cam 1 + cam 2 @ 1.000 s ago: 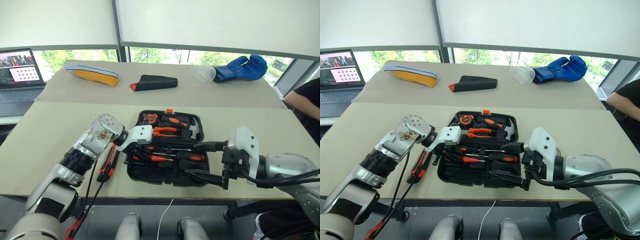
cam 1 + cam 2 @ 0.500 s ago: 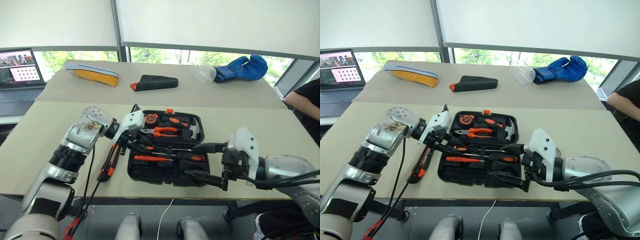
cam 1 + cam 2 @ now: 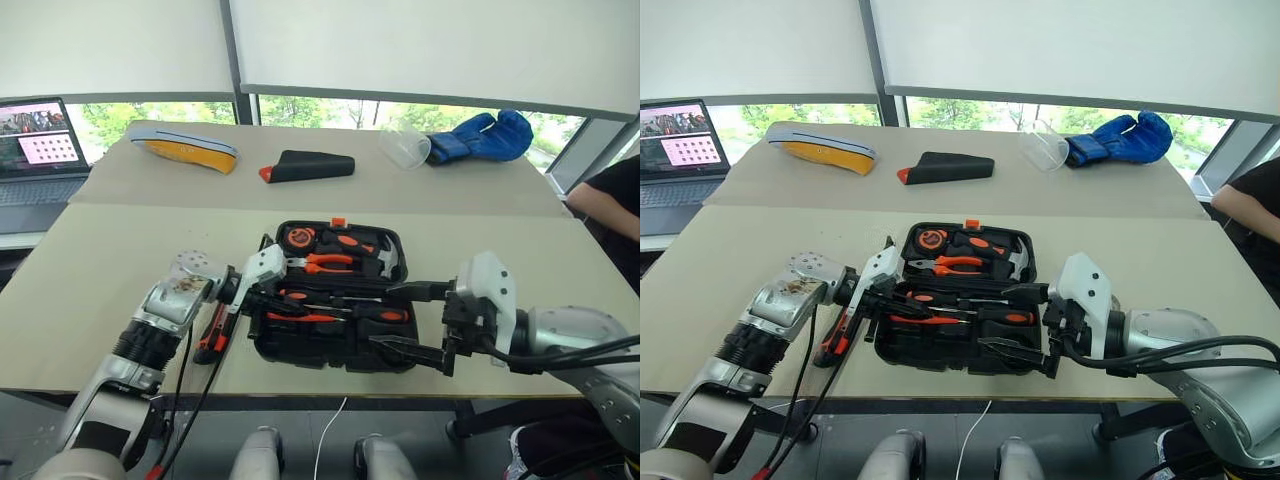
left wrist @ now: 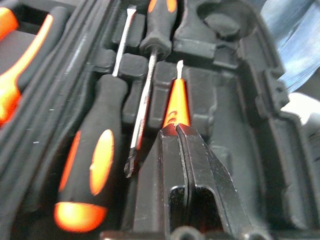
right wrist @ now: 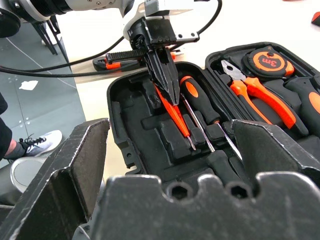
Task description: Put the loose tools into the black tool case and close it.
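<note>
The black tool case [image 3: 330, 362] lies open on the table. My left gripper [image 3: 280, 298] is shut on the handle end of the slim orange tester screwdriver [image 4: 176, 102], which slants down into the case's near half [image 5: 172, 112]. Two black-and-orange screwdrivers [image 4: 92, 167] [image 3: 372, 313] lie in slots beside it. The black-and-orange utility knife [image 3: 213, 331] lies on the table just left of the case, under my left wrist. My right gripper [image 3: 408, 322] stands open at the case's near right corner, holding nothing.
Orange-handled pliers [image 3: 325, 263], a hammer [image 3: 385, 262] and a tape measure [image 3: 297, 238] fill the case's far half. On the far table lie a black wedge pouch [image 3: 310, 166], a yellow-and-grey pad [image 3: 185, 147], a clear cup [image 3: 405, 147] and blue gloves [image 3: 480, 135]. A laptop [image 3: 40, 150] stands at the left. A person's arm [image 3: 610, 200] is at the right.
My left gripper's fingers have closed on the tester screwdriver. The hand lifted back toward the case's left edge, then sank and turned over the near half. The right arm has not moved.
</note>
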You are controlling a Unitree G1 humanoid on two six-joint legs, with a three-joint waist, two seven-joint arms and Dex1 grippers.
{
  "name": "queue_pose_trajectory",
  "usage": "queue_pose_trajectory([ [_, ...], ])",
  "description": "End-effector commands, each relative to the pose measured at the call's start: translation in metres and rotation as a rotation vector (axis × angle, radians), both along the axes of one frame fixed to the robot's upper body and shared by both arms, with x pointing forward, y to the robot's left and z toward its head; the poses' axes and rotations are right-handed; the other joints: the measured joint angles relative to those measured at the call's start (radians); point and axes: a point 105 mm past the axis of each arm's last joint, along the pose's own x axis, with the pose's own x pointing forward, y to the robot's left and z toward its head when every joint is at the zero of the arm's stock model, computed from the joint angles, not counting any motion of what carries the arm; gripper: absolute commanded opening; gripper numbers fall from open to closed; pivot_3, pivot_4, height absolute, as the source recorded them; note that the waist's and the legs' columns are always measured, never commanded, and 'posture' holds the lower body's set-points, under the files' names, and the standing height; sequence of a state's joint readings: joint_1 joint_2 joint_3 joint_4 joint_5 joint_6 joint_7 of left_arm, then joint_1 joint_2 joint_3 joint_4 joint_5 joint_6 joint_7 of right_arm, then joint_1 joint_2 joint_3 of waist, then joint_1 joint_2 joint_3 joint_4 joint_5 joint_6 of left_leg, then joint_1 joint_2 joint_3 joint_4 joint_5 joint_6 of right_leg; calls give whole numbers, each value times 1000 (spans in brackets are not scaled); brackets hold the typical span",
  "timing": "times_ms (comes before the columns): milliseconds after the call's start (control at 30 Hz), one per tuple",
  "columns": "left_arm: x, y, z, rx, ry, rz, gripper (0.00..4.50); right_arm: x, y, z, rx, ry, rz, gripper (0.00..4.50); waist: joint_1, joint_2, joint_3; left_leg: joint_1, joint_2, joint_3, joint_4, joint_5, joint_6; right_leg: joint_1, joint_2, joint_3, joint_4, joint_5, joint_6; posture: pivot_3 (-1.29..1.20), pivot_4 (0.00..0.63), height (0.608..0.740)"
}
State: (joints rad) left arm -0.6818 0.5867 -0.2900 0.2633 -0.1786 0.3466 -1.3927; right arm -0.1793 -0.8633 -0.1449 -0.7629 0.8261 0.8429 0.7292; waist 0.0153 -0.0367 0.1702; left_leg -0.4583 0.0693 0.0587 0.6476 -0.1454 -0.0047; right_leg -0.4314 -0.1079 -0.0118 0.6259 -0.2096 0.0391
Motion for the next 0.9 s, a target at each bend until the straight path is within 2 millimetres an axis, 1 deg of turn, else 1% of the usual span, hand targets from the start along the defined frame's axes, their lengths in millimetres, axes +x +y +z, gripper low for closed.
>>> queue_pose_trajectory([
  [33,-4,2,-11,44,-16,-30,48,0,1,7,-2,-43,11,4500,-1,0,0,0,0,0,0,0,0,0,0,0,0,0,0,0,150,740],
  [100,-6,4,-15,54,-16,-40,48,1,1,6,0,-40,8,4500,-2,0,0,0,0,0,0,0,0,0,0,0,0,0,0,0,150,740],
  [267,-5,6,-13,39,-53,-33,48,2,-1,5,4,-33,-1,4500,-4,0,0,0,0,0,-1,0,0,0,0,0,0,-1,0,0,150,740],
  [367,-2,3,-5,-11,-70,-12,48,3,-1,4,5,-31,-3,4500,-4,0,0,0,0,0,-1,0,0,0,0,0,0,-1,0,0,150,740],
  [467,0,-6,21,-159,-69,5,48,4,0,3,10,-29,-5,4500,-3,0,0,0,0,0,-1,0,0,0,0,0,0,-1,0,0,150,740],
  [500,-1,-7,24,-181,-57,4,48,5,0,3,11,-29,-4,4500,-2,0,0,0,0,0,0,0,0,0,0,0,0,0,0,0,150,740],
  [700,-11,-4,7,-114,-41,-22,48,4,2,2,13,-27,1,4500,-4,0,0,0,0,0,0,0,0,0,0,0,0,0,0,0,150,740],
  [900,-10,4,-13,-40,-50,4,48,2,3,3,41,-9,2,4500,-2,0,0,1,0,0,0,0,0,1,0,0,0,0,0,0,150,740],
])
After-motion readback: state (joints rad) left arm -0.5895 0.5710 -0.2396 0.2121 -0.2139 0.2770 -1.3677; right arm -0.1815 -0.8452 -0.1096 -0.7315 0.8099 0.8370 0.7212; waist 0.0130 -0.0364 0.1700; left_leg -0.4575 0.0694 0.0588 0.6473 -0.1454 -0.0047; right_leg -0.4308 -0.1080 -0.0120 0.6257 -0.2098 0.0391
